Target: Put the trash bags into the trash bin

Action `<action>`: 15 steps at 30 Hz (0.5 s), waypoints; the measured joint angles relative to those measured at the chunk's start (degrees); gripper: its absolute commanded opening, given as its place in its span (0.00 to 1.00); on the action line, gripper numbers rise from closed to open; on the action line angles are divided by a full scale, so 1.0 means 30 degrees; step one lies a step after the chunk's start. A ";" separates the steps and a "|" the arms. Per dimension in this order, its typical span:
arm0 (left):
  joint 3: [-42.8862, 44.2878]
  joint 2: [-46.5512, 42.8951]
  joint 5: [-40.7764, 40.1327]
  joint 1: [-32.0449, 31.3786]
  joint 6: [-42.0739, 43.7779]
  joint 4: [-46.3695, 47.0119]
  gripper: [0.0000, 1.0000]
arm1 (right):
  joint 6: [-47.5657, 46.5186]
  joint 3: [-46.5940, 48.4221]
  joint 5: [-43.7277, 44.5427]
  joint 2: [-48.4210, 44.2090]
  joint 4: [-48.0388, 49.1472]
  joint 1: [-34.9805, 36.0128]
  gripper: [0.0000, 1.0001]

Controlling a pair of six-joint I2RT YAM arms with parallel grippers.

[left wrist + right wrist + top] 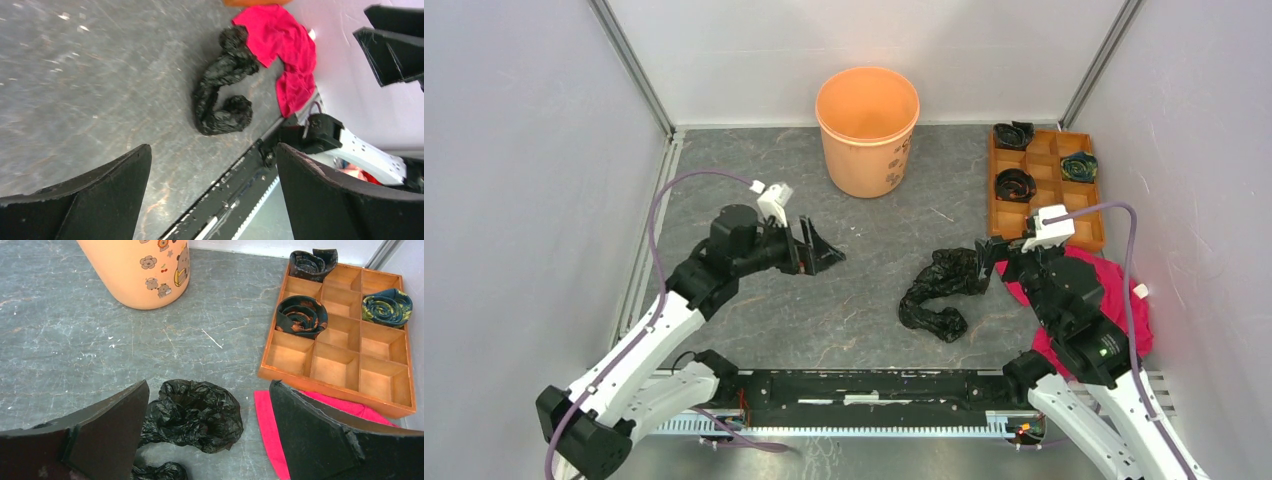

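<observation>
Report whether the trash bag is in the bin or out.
Out. The trash bag lies bunched on the table, apart from the upright trash bin, whose visible inside shows only orange.

A flat orange-brown wooden compartment tray (380,347) lies at the right of the grey marbled tabletop (754,330). A dark coiled roll (312,261) fills its far left corner, an orange-flecked roll (301,315) sits nearer in that column, and a green-yellow patterned roll (387,307) is in the right column. A crumpled pink-red cloth (280,35) lies against the tray's near edge.
</observation>
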 measured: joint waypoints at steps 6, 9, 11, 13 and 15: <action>-0.1180 0.1712 -0.0925 -0.3942 -0.1435 0.2827 1.00 | 0.0007 -0.0197 -0.0131 -0.0714 0.0058 0.0015 0.98; -0.0889 0.4306 -0.2106 -0.6696 -0.1690 0.4204 1.00 | 0.0015 -0.0401 -0.0146 -0.1195 -0.0117 0.0015 0.98; -0.0153 0.6244 -0.2674 -0.7883 -0.1683 0.4459 1.00 | 0.0058 -0.0503 -0.0197 -0.1537 -0.0408 0.0015 0.98; 0.1115 0.8553 -0.3235 -0.8568 -0.1676 0.4685 1.00 | 0.0138 -0.0517 -0.0393 -0.1894 -0.0721 0.0015 0.98; 0.2412 1.0520 -0.3832 -0.8728 -0.1661 0.4903 1.00 | 0.0226 -0.0517 -0.0532 -0.2135 -0.1013 0.0015 0.98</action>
